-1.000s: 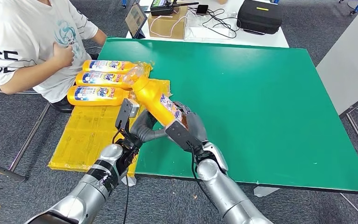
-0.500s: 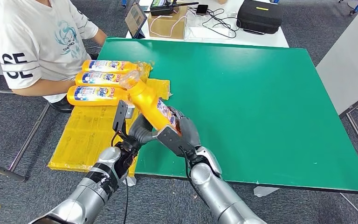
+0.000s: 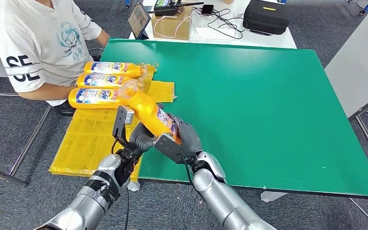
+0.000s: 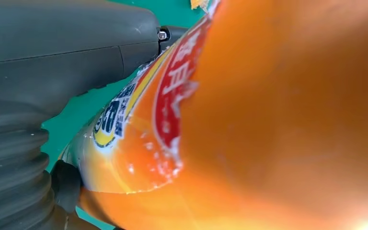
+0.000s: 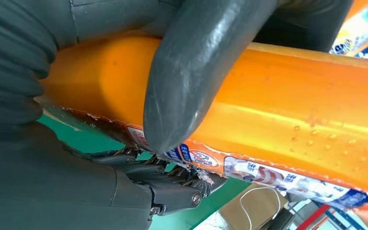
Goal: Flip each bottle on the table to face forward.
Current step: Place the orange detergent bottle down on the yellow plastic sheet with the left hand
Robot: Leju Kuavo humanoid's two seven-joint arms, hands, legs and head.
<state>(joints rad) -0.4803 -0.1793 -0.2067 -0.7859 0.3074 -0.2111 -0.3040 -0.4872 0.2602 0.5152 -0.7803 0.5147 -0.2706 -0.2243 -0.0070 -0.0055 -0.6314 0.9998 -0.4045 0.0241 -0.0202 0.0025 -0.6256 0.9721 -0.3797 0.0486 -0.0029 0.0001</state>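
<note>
Both hands hold one orange bottle [image 3: 148, 111] in the air over the near left corner of the green desk [image 3: 268, 105]. Right hand [image 3: 179, 141] is wrapped around the bottle's base end, thumb across the body in the right wrist view [image 5: 187, 81]. Left hand [image 3: 141, 139] cups the lower body from underneath on the left side; in the left wrist view its grey thumb [image 4: 67, 57] lies against the label edge, so it touches the bottle, but how tightly it grips I cannot tell.

Key relation: the bottle's long axis runs diagonally, base low and near in the right hand, cap end [image 3: 128, 89] pointing up and away to the left, toward the three bottles [image 3: 100, 81] already lying in a row on the yellow mat [image 3: 88, 136]. The cap tip is right beside the nearest bottle of that row. Part of the printed label faces up and right. Right hand looks like the main carrier; left is nearer the drop spot.

Versus a second ago: the bottle and both hands have moved left and nearer the robot, with the cap now lower and closer to the row. The person [image 3: 38, 43] at the desk's left end has dropped the raised hand from the chest.
</note>
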